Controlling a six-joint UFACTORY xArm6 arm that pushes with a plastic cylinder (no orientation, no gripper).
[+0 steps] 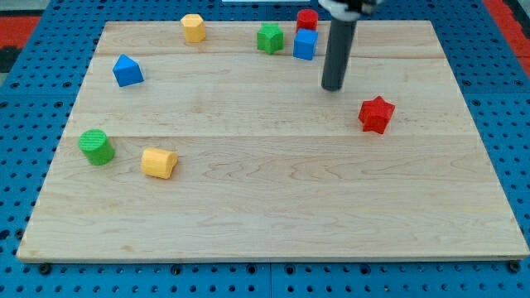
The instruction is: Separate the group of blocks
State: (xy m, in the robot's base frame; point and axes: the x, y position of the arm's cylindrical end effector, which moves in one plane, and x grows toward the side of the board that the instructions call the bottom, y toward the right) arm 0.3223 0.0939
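Near the view's top, a green block (269, 38), a blue cube (305, 45) and a red cylinder (307, 21) sit close together; the blue cube touches the red cylinder just above it. My tip (333, 86) is down on the board, below and to the right of the blue cube, apart from it. A red star-shaped block (376, 114) lies to the lower right of my tip.
A yellow hexagonal block (193, 27) is at the top left. A blue triangular block (127, 71) is at the left. A green cylinder (97, 146) and a yellow cylinder (158, 163) lie at the lower left. The wooden board (273, 207) rests on a blue pegboard.
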